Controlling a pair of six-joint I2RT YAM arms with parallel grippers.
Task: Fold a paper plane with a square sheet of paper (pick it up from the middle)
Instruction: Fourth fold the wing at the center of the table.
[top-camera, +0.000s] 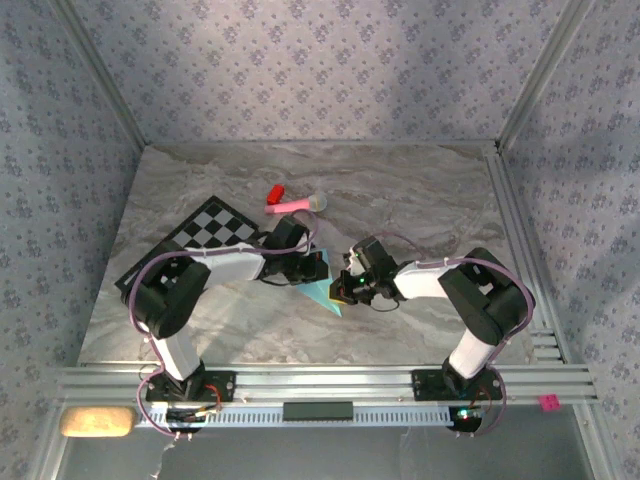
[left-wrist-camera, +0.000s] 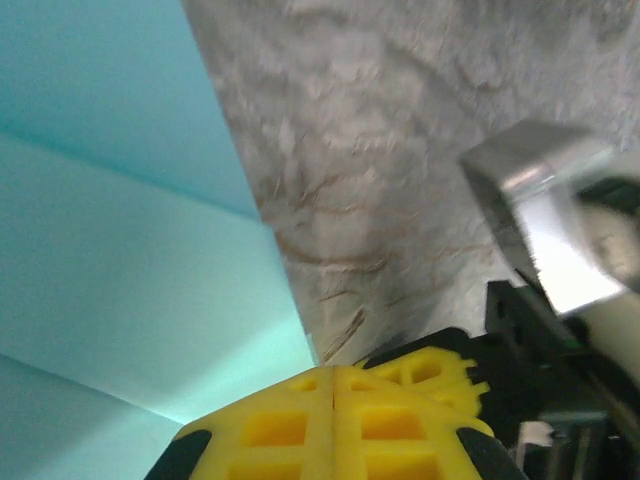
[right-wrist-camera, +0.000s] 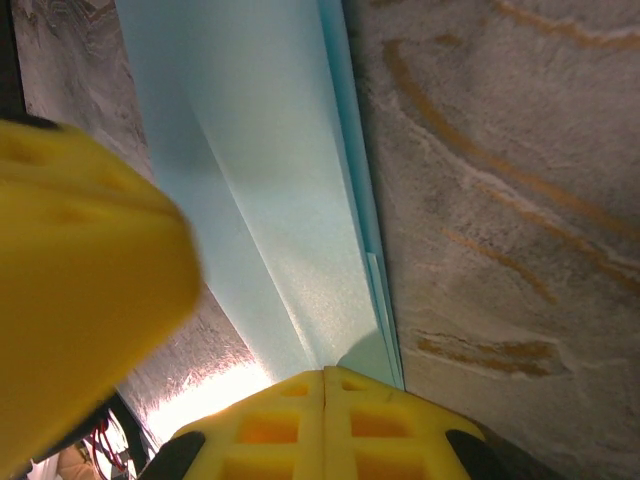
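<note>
Both claws are sitting fully closed: left claw (left-wrist-camera: 332, 420) and right claw (right-wrist-camera: 325, 420) are meeting over the part-folded paper plane (top-camera: 328, 296). It is lying at bench (top-camera: 420, 200) centre, 6 o'clock from the pink stick toy (top-camera: 295, 205). I cannot tell whether either claw is pinching paper. Risk: with the claws crowding each other, any sideways drag could be skewing the crease or tearing the thin sheet.

Matt paper plane (right-wrist-camera: 270, 200) on smooth marbled table (right-wrist-camera: 500, 200); yellow plastic end effector fingers (left-wrist-camera: 290, 425).

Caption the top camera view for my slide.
Both shut, the left gripper and right gripper meet at the folded light-blue paper on the marble table.
</note>
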